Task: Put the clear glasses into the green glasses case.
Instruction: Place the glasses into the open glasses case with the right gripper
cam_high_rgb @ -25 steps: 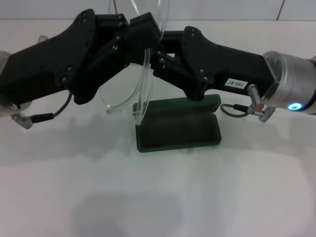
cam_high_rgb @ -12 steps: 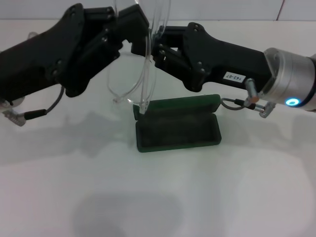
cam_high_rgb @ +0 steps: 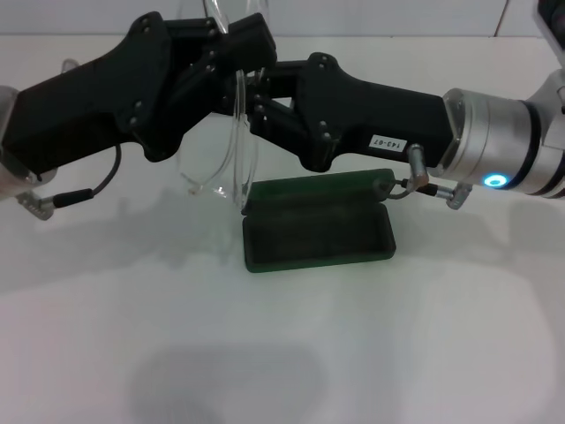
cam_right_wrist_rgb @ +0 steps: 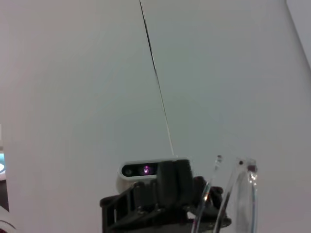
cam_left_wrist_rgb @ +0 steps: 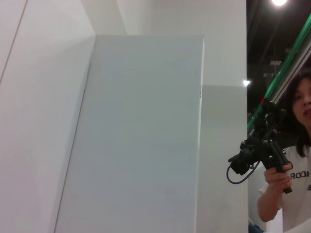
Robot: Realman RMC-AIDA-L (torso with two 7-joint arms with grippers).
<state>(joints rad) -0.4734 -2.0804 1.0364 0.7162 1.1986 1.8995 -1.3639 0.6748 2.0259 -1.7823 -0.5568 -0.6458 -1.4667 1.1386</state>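
The clear glasses [cam_high_rgb: 237, 141] hang on edge in the air, just above and to the left of the green glasses case [cam_high_rgb: 318, 231]. The case lies open on the white table, its lid up at the back. My right gripper [cam_high_rgb: 256, 93] reaches in from the right and is shut on the glasses' upper part. My left gripper [cam_high_rgb: 252, 49] comes in from the left and meets the glasses at the same spot, close against the right one. The right wrist view shows the glasses [cam_right_wrist_rgb: 241, 194] beside the left gripper [cam_right_wrist_rgb: 160, 194]. The left wrist view shows neither glasses nor case.
The white table [cam_high_rgb: 265, 353] stretches bare in front of the case. A tiled wall runs along the back. The left wrist view shows a white wall and a person [cam_left_wrist_rgb: 291, 160] holding a black device.
Both grippers and the glasses have shifted left. The left gripper pulled away to the left half a second ago and has closed back in against the right one. The case has not moved.
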